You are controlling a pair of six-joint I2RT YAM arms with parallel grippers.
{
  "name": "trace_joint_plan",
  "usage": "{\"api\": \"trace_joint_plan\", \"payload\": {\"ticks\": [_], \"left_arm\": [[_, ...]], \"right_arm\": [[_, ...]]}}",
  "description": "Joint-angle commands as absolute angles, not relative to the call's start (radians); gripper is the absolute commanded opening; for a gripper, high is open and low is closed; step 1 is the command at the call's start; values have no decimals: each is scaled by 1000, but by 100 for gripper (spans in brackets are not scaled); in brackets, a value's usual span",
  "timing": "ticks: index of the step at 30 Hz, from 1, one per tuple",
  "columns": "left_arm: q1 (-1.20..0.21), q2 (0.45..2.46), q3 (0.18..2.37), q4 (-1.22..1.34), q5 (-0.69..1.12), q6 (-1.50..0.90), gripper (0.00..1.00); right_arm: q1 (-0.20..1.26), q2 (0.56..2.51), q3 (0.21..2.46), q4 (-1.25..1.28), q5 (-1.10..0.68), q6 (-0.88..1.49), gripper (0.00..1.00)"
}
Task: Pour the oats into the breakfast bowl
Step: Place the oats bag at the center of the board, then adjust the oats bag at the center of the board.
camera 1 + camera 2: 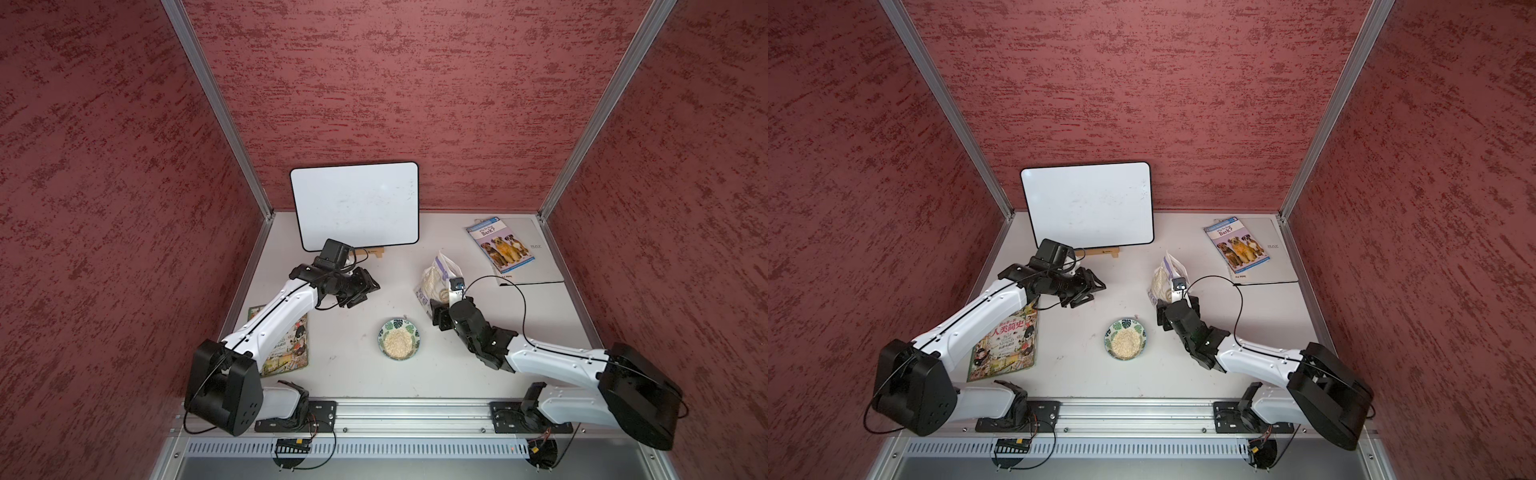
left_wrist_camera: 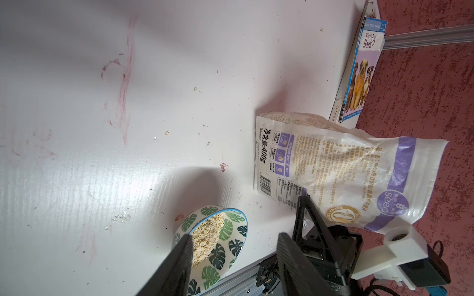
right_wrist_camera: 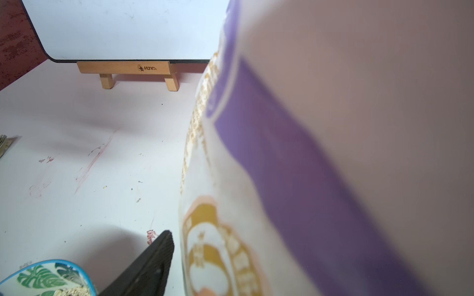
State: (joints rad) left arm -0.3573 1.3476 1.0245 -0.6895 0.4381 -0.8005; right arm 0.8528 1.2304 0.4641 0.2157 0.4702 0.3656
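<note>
The breakfast bowl (image 1: 399, 338) (image 1: 1124, 338) (image 2: 232, 223) (image 3: 46, 278), white with green leaves, sits at the front middle of the table and holds a heap of oats (image 1: 398, 344). The oats bag (image 1: 436, 278) (image 1: 1165, 276) (image 2: 346, 169) (image 3: 307, 153) stands upright on the table, behind and to the right of the bowl. My right gripper (image 1: 451, 307) (image 1: 1177, 309) is round the bag's lower part. One of its fingers (image 3: 161, 246) stands a little off the bag and the other is hidden behind it. My left gripper (image 1: 365, 291) (image 1: 1092, 291) (image 2: 236, 238) hovers open and empty, left of the bag.
A whiteboard (image 1: 355, 205) on a wooden stand (image 3: 123, 68) stands at the back. A dog book (image 1: 500, 245) lies on a grey flat pad (image 1: 540, 257) at the back right. A picture book (image 1: 1007, 345) lies at the front left, partly under my left arm. Stray flakes dot the table.
</note>
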Motion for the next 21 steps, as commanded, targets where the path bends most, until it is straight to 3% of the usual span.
{"api": "trace_joint_plan", "payload": {"ticks": [1,3,4,11,14,18,21], "left_arm": [[-355,1322,1012,-692,428,-808,55],[-356,1320,1012,-692,427,-807,55],[-356,1320,1012,-692,427,-806,55],[-356,1339,1028,-696,425,-786,56],[-355,1345,1033,-696,425,-780,56],[-356,1357,1042,-698,428,-771,55],[-356,1362,1050,-702,427,-763,56]], "right_arm": [[848,1155,496,64,444,357,83],[848,1065,507,-33,438,362,88],[848,1031,518,-86,436,366,97],[848,920,711,-468,343,363,98],[847,960,855,-662,339,347,94],[848,1064,1006,-836,368,300,76],[846,1128,1074,-878,355,260,68]]}}
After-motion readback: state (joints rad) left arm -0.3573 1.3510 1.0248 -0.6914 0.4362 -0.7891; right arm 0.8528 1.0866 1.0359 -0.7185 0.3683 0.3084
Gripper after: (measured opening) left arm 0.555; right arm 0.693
